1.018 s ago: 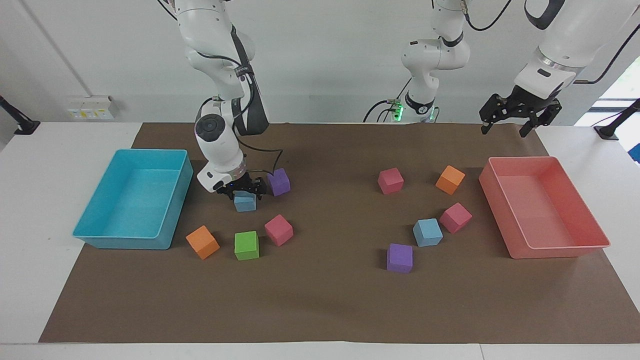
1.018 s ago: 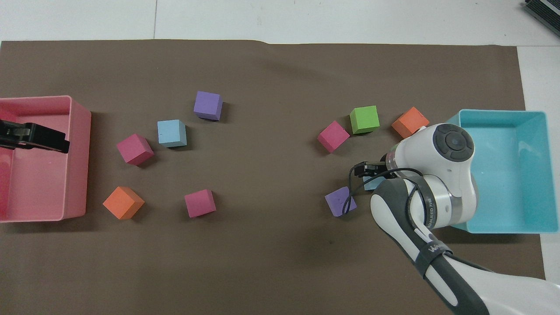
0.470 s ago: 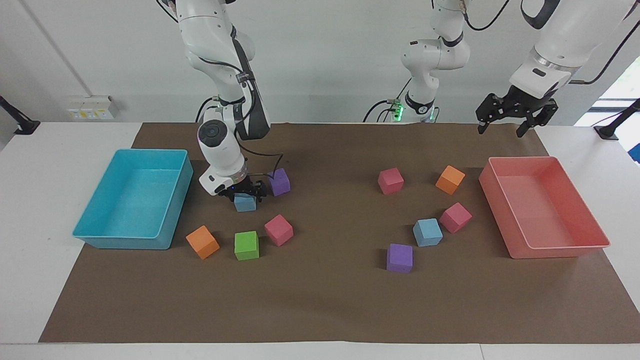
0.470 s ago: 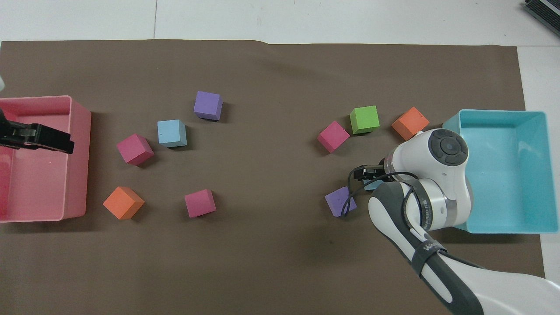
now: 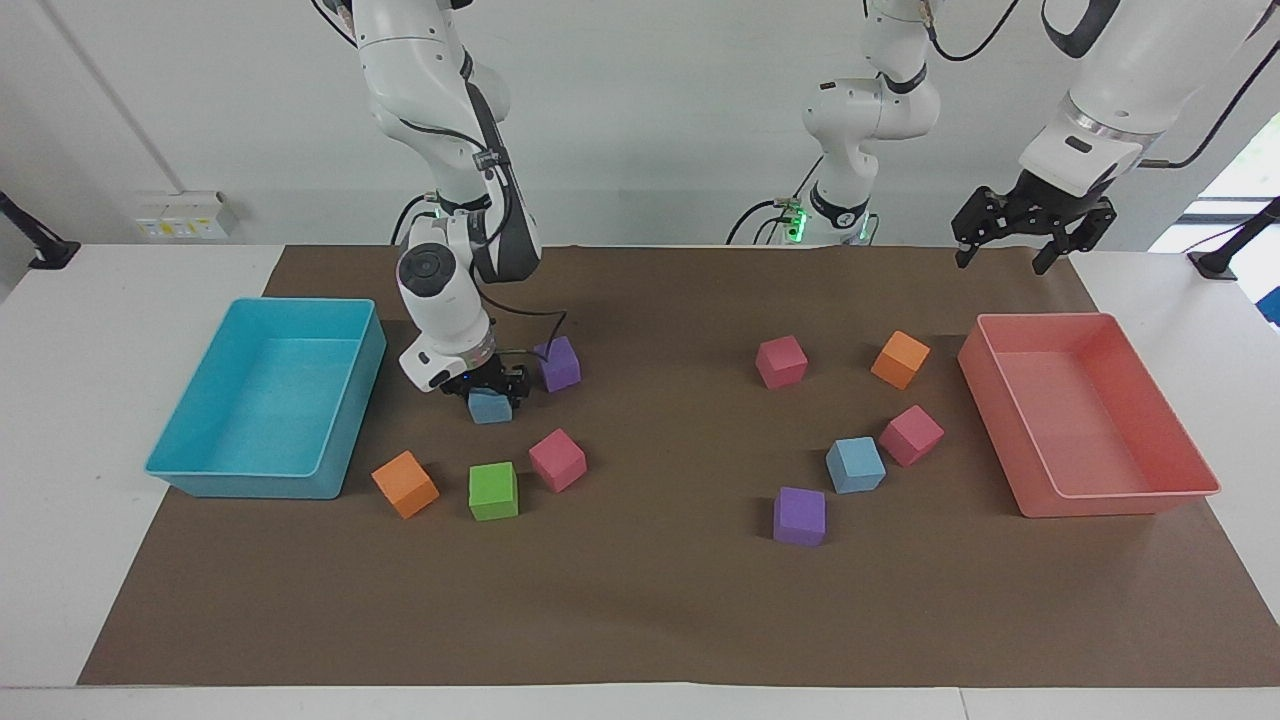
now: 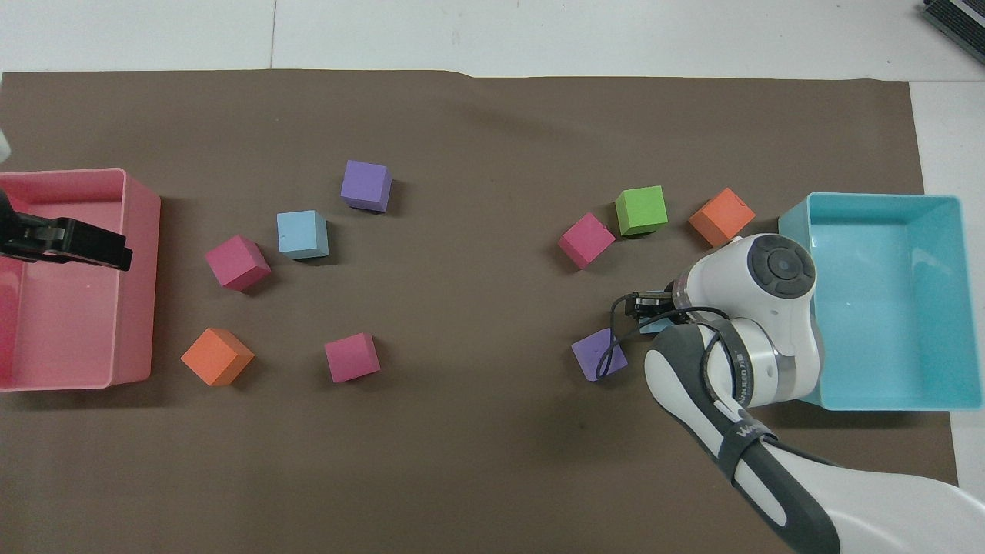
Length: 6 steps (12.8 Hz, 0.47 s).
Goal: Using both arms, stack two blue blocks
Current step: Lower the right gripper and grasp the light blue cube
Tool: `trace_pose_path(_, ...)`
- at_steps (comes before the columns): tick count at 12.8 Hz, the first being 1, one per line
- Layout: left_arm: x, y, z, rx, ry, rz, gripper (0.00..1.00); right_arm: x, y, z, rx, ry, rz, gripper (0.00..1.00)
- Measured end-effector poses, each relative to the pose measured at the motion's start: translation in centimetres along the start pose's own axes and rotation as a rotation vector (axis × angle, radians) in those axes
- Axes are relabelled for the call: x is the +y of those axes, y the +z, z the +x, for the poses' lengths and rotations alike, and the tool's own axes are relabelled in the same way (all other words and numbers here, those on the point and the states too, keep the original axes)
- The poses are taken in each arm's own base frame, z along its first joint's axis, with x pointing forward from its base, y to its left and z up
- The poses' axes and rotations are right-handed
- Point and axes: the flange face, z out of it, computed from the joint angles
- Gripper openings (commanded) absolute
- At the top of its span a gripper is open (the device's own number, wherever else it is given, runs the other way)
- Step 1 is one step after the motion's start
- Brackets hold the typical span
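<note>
Sky-blue foam is what the right gripper [image 5: 492, 385] is set down on: one blue block [image 5: 489, 408] sits on the brown mat [image 5: 640, 600] directly under the claw, between its fingers, just beside a purple cube [image 5: 558, 363] and near the cyan tray [image 5: 200, 475]. Jaws are seen partway in on the block's sides; a firm grip cannot be told yet, block not lifted. Farther from the robots, a pink cube [image 5: 557, 460], green cube [image 5: 493, 491] and orange cube [image 5: 405, 484] are noted. The second blue block [image 5: 855, 465] lies toward the left arm's end, well apart, between a pink cube [image 5: 911, 435] and a purple cube [image 5: 799, 516]; the left arm is judged nearer to it. The left gripper [image 5: 1010, 250] waits over the table's edge by the pink tray [image 5: 1120, 500], jaws spread, nothing held. Versus a second ago: the right claw's jaws have narrowed around the block and the wrist has shifted slightly; the left gripper is at the same height.
</note>
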Motion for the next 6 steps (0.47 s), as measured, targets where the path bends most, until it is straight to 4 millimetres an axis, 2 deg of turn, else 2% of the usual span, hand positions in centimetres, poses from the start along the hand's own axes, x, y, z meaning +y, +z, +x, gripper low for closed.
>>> trace_pose_path(4, -0.1, 0.0, 0.0, 0.001, -0.002, 0.000, 1.00, -0.5, -0.2, -0.1, 0.004, 0.029, 0.001, 0.00)
trace_pose_path(6, -0.4, 0.0, 0.0, 0.001, -0.008, 0.000, 1.00, -1.1, -1.4, 0.3, 0.008, 0.007, 0.004, 0.00)
